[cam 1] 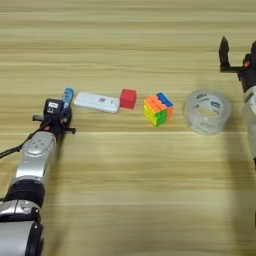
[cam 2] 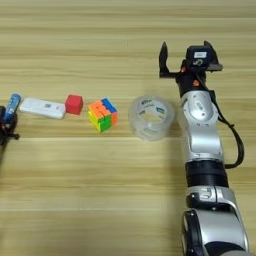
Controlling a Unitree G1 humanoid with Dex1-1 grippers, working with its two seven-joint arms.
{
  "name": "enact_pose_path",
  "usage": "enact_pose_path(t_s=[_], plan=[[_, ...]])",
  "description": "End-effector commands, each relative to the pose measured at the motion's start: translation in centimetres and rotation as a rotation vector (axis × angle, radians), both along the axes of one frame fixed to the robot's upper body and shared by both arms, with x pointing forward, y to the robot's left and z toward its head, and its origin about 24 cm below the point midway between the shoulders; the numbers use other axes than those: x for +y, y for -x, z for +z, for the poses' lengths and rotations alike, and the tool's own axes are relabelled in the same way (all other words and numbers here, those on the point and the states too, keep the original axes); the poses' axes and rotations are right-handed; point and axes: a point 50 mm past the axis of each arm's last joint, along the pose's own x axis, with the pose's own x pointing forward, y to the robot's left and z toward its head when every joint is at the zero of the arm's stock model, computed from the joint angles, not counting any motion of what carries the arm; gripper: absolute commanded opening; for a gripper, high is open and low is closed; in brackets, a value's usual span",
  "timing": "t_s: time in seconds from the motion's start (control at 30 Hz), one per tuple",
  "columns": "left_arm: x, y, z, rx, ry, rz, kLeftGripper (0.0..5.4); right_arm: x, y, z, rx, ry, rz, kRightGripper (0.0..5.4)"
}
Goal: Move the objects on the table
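Five objects lay in one row across the tan wood-grain bench (cam 1: 130, 190): blue tube (cam 1: 67, 95), white device (cam 1: 97, 102), red cube (cam 1: 128, 98), puzzle cube (cam 1: 158, 108), tape roll (cam 1: 207, 112). Left hand (cam 1: 61, 113) touched the tube; grip undetermined. Beyond the roll, right hand (cam 2: 185, 56) stood open, empty.

The left arm reaches up from the table's near left corner, silver forearm slanting away from the left edge, and its left gripper (cam 1: 64, 106) has its black fingers closed around the small blue tube (cam 1: 67, 94). The right arm rises from the near right corner, forearm nearly straight toward the far edge; the right gripper (cam 2: 184, 55) has its fingers spread, holding nothing
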Motion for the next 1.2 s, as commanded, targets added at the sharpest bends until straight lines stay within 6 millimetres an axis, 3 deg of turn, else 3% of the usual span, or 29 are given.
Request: enact_pose_path(t_s=[0.03,0.3,0.6,0.93,1.2], plan=[[0.4,0.9,-1.3,0.066,0.0,0.009,1.36,0.4,-0.2,0.8,-0.023,-0.004,0.011,5.4],[0.5,0.8,-0.9,0.043,0.002,0.003,1.36,0.5,-0.2,0.8,-0.022,-0.004,0.011,5.4],[-0.4,0.4,1.9,-0.138,0.073,-0.065,1.35,1.0,-0.3,0.3,-0.003,-0.001,0.029,5.4],[-0.1,0.4,3.4,-0.209,0.079,-0.053,1.35,1.5,-0.5,-0.1,0.012,0.003,0.049,5.4],[-0.8,0.3,5.2,-0.302,0.093,-0.112,1.35,4.6,-0.8,-1.7,0.092,-0.052,0.228,5.4]])
